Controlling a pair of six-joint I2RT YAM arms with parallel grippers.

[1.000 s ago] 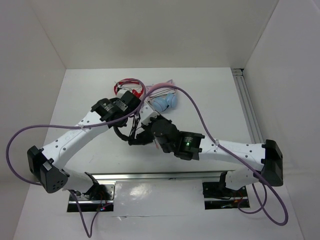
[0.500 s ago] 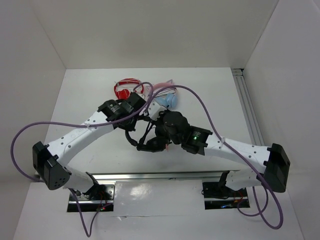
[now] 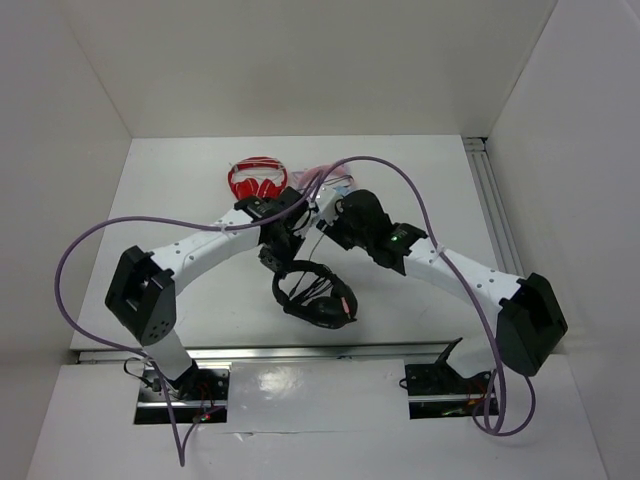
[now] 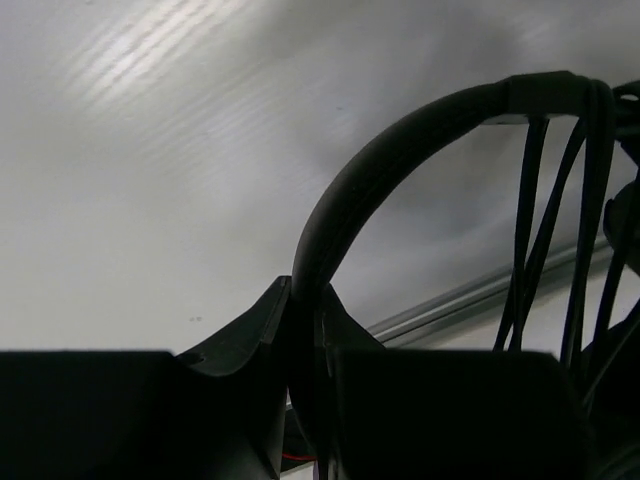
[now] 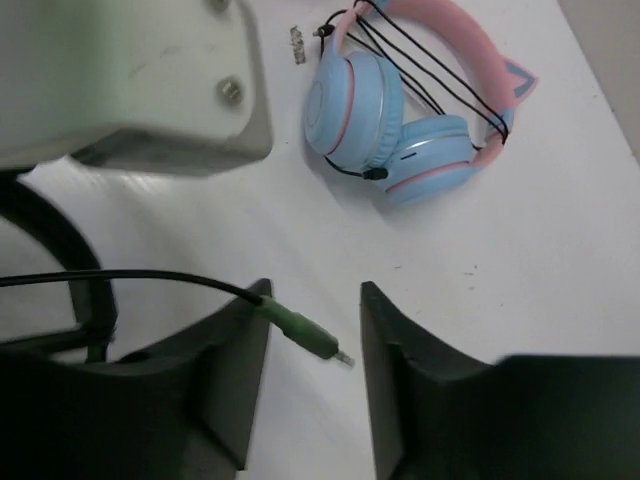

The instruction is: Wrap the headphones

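The left pincer (image 4: 305,302) is clamped edge-on upon the thin headband (image 4: 400,150) of the black headphones (image 3: 318,298); in the overhead view these sit just on the base side of it, earcups away from the grip, and whether they rest on the worktop (image 3: 170,210) or hang clear cannot be told; beyond the grip several turns of cable (image 4: 528,210) cross the band's arc, and they look slack rather than snug. The hold is narrow and on a smooth curved band, so the likeliest failure is that the band pivots or slides between the fingers when the cable is tugged, letting the headset swing and the turns slip off. The right pincer (image 5: 312,305), just beyond and to the right of the left one, stands apart with the green plug (image 5: 308,342) lying loose in the gap, close to the finger on the cable's side and pinched by nothing; if it closes off line it could catch only the tip, or miss, and the free end would drop and loosen the loops; a harder pull might strain the thin lead at the plug. Beyond the right pincer lie the cat-ear headphones (image 5: 400,130), and beyond the left one the red headphones (image 3: 257,182); a wide winding sweep could snag either, and the left arm (image 5: 140,70) is near enough to be struck.
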